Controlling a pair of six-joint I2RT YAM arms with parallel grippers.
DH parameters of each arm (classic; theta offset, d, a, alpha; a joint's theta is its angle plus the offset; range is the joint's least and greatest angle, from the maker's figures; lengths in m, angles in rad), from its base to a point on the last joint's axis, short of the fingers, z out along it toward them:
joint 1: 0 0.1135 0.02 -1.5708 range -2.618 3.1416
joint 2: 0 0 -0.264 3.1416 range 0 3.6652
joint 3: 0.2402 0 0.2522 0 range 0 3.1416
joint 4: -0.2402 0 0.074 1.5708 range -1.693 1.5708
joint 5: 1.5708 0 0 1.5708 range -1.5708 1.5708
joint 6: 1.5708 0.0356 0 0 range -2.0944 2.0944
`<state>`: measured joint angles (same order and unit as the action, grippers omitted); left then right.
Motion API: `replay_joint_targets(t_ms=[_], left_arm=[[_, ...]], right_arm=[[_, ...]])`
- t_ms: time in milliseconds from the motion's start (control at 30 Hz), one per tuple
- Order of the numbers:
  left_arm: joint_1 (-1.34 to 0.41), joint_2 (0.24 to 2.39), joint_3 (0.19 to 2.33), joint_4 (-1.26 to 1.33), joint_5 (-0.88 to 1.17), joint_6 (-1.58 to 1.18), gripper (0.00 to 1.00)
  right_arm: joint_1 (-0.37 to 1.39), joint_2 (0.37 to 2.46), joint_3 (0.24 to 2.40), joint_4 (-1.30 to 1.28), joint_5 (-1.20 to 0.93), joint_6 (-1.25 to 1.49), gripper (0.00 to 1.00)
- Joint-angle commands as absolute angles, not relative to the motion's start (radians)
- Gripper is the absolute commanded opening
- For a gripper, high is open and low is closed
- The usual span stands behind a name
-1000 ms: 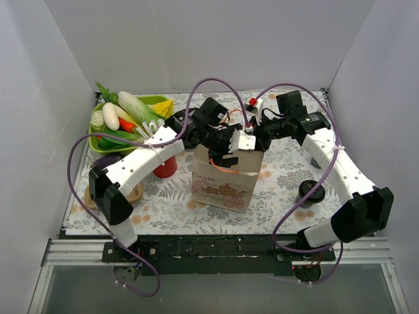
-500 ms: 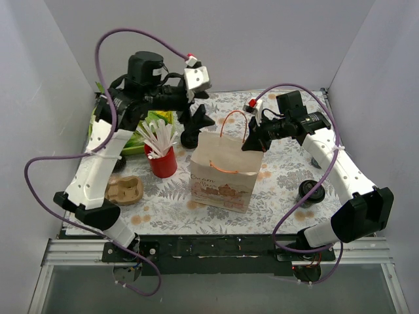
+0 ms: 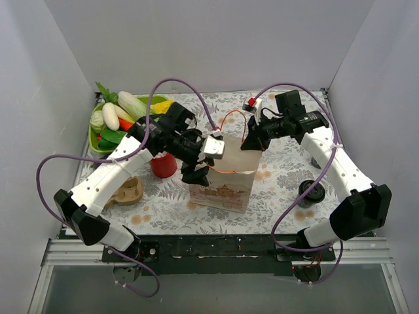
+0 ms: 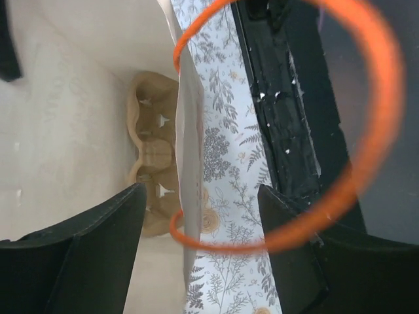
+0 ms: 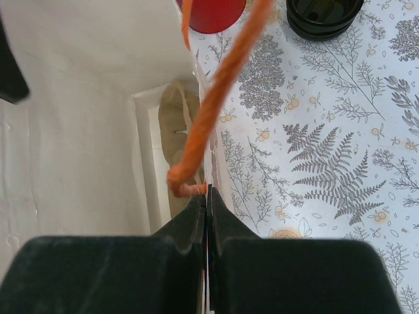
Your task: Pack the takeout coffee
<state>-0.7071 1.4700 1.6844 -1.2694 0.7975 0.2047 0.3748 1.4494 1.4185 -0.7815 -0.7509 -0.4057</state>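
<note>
The takeout coffee [image 5: 324, 16], a black cup with a round black lid, stands on the tablecloth beside the red straw cup [image 5: 211, 12]; in the top view my left arm hides it. The paper bag [image 3: 222, 186] stands open mid-table. My left gripper [image 3: 196, 173] is open at the bag's near left rim; in its wrist view the bag wall [image 4: 190, 196] and an orange handle [image 4: 383, 111] lie between the gripper's [image 4: 196, 255] fingers. My right gripper [image 3: 247, 145] is shut on the bag's far rim by the other orange handle [image 5: 216, 91], also seen in its own view [image 5: 208, 196].
A tan cardboard cup carrier [image 3: 127, 191] lies at the left, and a tan cardboard piece [image 4: 154, 170] shows inside the bag. A green tray of vegetables [image 3: 121, 121] sits at the back left. A dark round cup [image 3: 311, 191] stands at the right.
My left arm went from the bag up to the back left, then came down again with its open gripper at the bag's near rim. The right arm and the bag stayed put.
</note>
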Motion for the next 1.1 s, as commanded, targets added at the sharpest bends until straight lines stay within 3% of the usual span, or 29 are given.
replay_joint_targets(t_ms=[0,67,100,200,367,733,1067], left_arm=[[-0.758,1.394,1.540,-1.062,0.701,0.163,0.64],[-0.768,1.394,1.535,-1.039,0.669,0.146,0.52],[-0.776,1.399,1.549,-1.049,0.663,0.144,0.36],[-0.781,1.405,1.608,-1.088,0.658,0.138,0.00],[-0.781,1.371,1.658,-1.032,0.655,0.107,0.00],[-0.785,1.549,2.092,-1.111,0.641,-0.032,0.00],[-0.785,1.506,1.950,-1.106,0.614,0.051,0.00]], right_arm=[[0.376,1.477,1.448,-0.799,-0.769,-0.391,0.01],[0.376,1.476,1.465,-0.802,-0.772,-0.393,0.01],[0.376,1.473,1.474,-0.805,-0.775,-0.393,0.01],[0.377,1.462,1.520,-0.813,-0.772,-0.400,0.01],[0.377,1.477,1.661,-0.810,-0.767,-0.384,0.01],[0.380,1.609,1.988,-0.899,-0.778,-0.385,0.01],[0.379,1.585,1.884,-0.902,-0.742,-0.429,0.01]])
